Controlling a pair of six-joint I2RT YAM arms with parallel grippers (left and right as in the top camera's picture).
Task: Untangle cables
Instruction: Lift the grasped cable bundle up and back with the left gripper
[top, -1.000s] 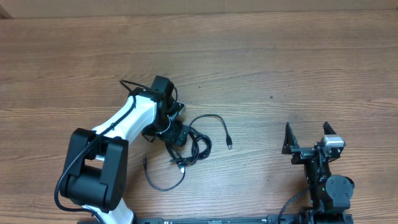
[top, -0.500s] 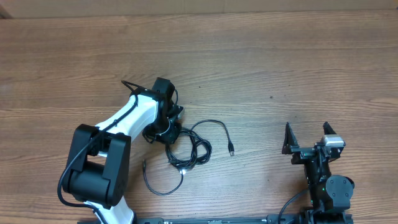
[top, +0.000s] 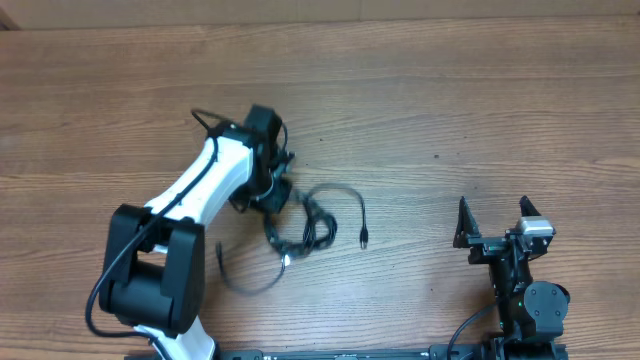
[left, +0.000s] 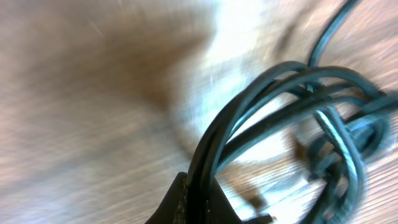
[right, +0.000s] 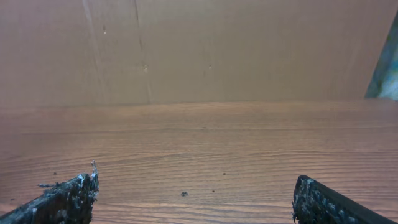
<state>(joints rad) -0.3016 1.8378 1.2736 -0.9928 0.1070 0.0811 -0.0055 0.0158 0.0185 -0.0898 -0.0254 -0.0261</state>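
The cables (top: 300, 228) are a tangle of thin black cords on the wooden table, left of centre, with one metal-tipped plug (top: 365, 238) lying out to the right. A loose loop (top: 245, 280) trails toward the front, blurred by motion. My left gripper (top: 272, 196) sits at the tangle's upper left edge. In the left wrist view its fingers (left: 180, 202) are pressed together on a few strands of the cables (left: 261, 106), which arc away into the knot. My right gripper (top: 497, 226) stands open at the front right, far from the cords, with only bare wood between its fingertips (right: 68, 198).
The wooden table (top: 450, 100) stretches wide behind and to the right of the tangle. A cardboard wall (right: 199, 50) rises at the table's far edge in the right wrist view. The left arm's white body (top: 195, 200) and black base (top: 150, 280) stand left of the cords.
My left gripper has shut on strands of the cables and pulled back away from the front edge, dragging the tangle and the plug a little leftward. The right arm has stayed still.
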